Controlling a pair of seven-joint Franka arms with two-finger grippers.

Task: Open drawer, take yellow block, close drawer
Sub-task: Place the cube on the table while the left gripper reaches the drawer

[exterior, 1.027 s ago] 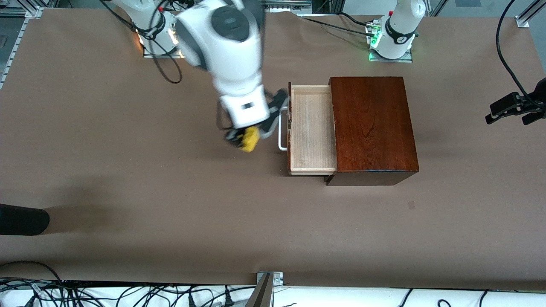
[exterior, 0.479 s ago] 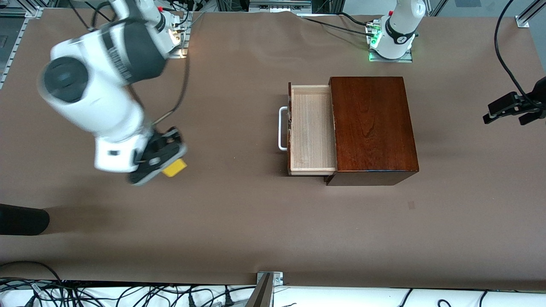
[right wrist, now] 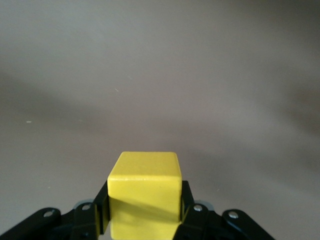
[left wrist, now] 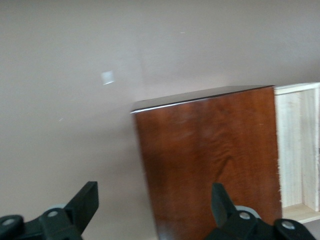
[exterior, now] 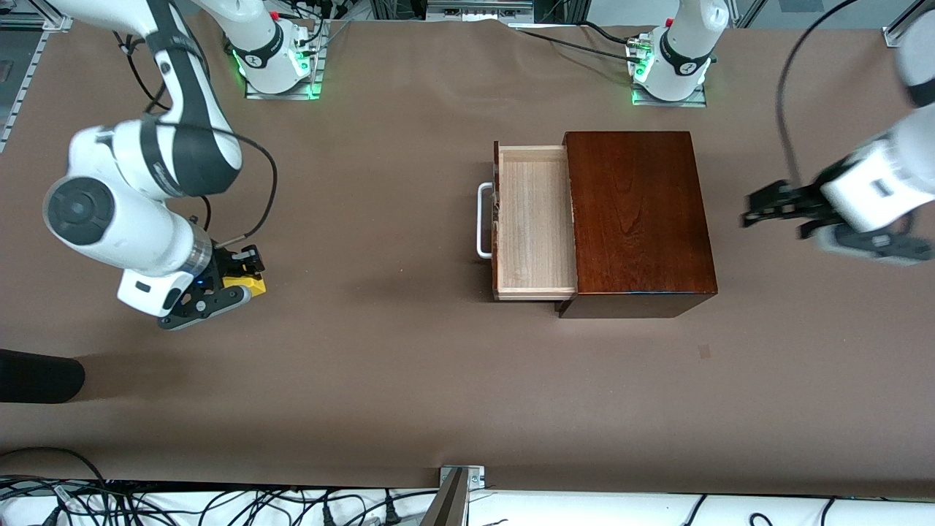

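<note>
The dark reddish-brown box (exterior: 639, 219) stands mid-table with its drawer (exterior: 532, 223) pulled out toward the right arm's end. The pale wood inside is bare, and the white handle (exterior: 483, 220) is free. My right gripper (exterior: 245, 281) is well above the table near the right arm's end, shut on the yellow block (exterior: 243, 282). In the right wrist view the yellow block (right wrist: 145, 187) sits squeezed between the black fingers (right wrist: 101, 206). My left gripper (exterior: 761, 208) hangs open beside the box at the left arm's end. Its fingers (left wrist: 86, 201) are clear of the box top (left wrist: 210, 165), holding nothing.
A black object (exterior: 36, 376) juts in at the right arm's end, nearer the front camera. Cables (exterior: 219, 504) run along the table's near edge. A small grey mark (exterior: 703, 351) lies on the brown table cover (exterior: 409, 365).
The right arm has swung the yellow block away from the drawer front to the right arm's end of the table and lowered it. The left gripper has moved in toward the box.
</note>
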